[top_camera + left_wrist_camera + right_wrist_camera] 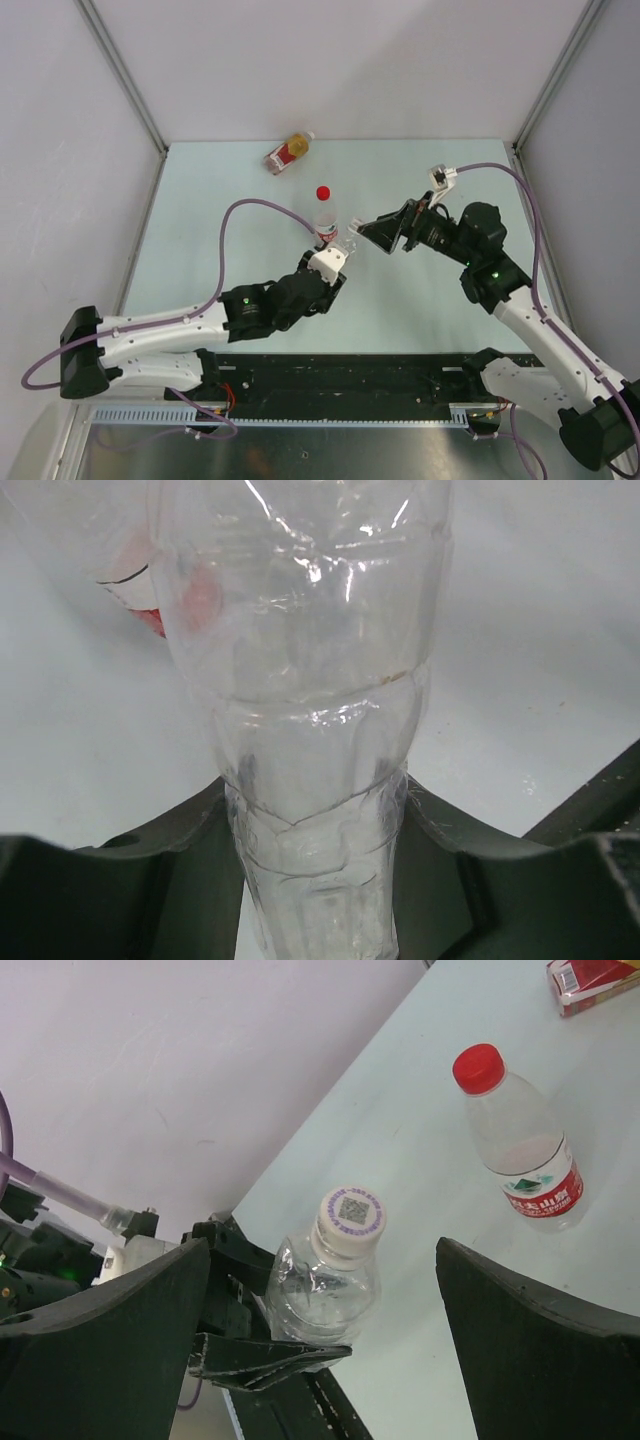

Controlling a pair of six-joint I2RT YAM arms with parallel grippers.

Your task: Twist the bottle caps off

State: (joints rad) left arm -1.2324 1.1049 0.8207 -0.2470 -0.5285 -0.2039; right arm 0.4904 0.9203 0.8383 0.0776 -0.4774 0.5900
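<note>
My left gripper (337,263) is shut on the lower body of a clear unlabelled bottle (310,680), squeezing it between both fingers (470,875). The bottle is tilted toward my right gripper (372,232). Its white cap (352,1215), printed in purple with a square code, faces the right wrist camera. That cap sits just ahead of the right gripper (322,1260), whose jaws stand wide open and touch nothing. A second bottle (525,1160) with a red-white label and a red cap (478,1068) stands upright on the table behind.
A short amber bottle (288,152) with a red-yellow label lies on its side near the table's far edge. The standing red-capped bottle (325,220) is close behind the held one. Grey walls enclose the pale green table (420,300) on three sides.
</note>
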